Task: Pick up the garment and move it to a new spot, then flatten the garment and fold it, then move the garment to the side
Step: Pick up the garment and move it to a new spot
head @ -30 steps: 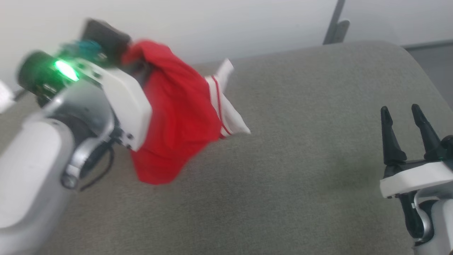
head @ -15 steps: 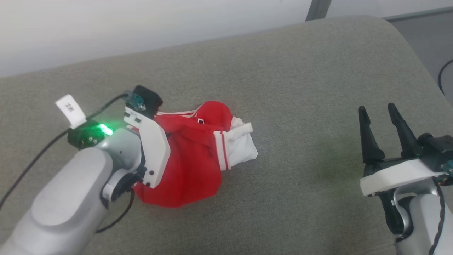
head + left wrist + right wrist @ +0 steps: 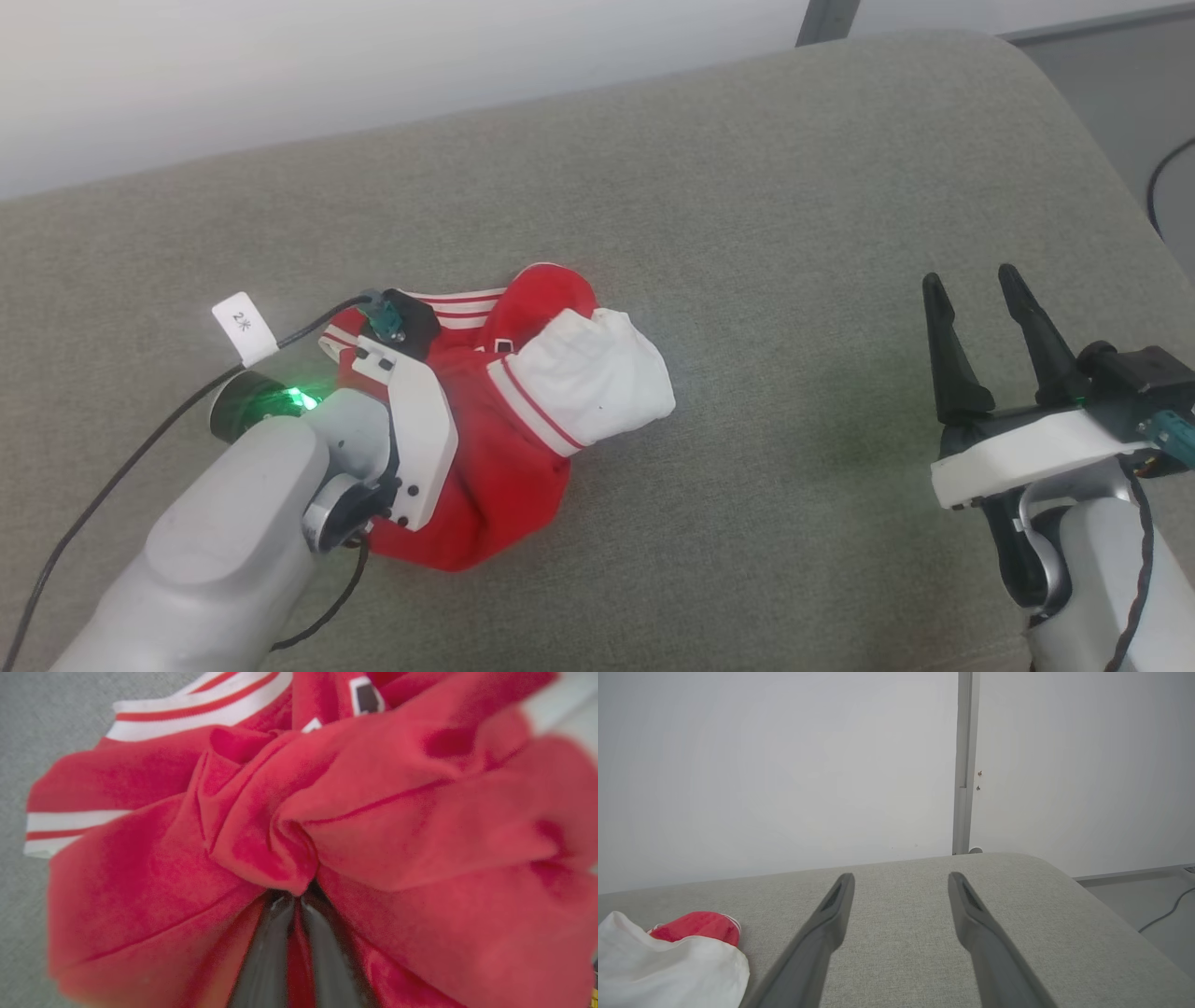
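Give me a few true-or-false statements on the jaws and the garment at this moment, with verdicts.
1. The left jaws are shut on the garment. True.
2. The garment hangs in the air. False: it rests bunched on the grey cushion.
3. The right jaws are open and hold nothing. True.
4. The garment is spread flat. False: it is a crumpled heap with its white lining turned out.
5. The right jaws touch the garment. False: they stand well apart from it, off to its right.
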Motion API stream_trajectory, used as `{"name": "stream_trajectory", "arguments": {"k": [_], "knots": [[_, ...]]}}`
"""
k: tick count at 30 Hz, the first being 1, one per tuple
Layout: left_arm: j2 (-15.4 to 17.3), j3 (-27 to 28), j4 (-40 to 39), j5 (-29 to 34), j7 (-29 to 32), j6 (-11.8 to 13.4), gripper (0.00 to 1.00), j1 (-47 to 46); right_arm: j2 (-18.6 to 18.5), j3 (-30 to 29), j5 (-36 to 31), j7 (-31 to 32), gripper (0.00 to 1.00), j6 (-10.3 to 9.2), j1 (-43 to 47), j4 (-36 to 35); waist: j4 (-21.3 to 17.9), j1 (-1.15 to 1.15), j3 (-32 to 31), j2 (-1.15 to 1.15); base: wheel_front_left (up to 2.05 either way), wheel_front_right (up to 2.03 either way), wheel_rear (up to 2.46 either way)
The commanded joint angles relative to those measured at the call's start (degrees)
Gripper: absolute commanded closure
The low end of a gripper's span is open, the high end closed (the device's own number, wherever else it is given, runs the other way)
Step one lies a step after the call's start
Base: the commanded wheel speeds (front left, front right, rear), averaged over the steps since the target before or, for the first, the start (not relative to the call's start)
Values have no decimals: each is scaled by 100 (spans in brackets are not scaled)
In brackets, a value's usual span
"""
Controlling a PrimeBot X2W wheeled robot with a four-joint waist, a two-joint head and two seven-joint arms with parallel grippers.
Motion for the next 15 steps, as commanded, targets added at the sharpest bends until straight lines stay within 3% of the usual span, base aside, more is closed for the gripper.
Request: {"name": "stream_trajectory", "arguments": {"k": [1,7,15], "knots": [[-20,-9,100,-38,-66,-49,0,-38,-27,0,37,-39,0,-2,-47,50,22,0,-28,0,0,0,0],[-63,140,122,-206,-341,-163,0,-171,-102,-26,21,-65,0,-2,16,97,218,0,-222,0,0,0,0],[221,397,-477,-150,-1075,-110,0,88,-200,-71,-34,-28,0,-2,236,84,670,0,-684,0,0,0,0]]}}
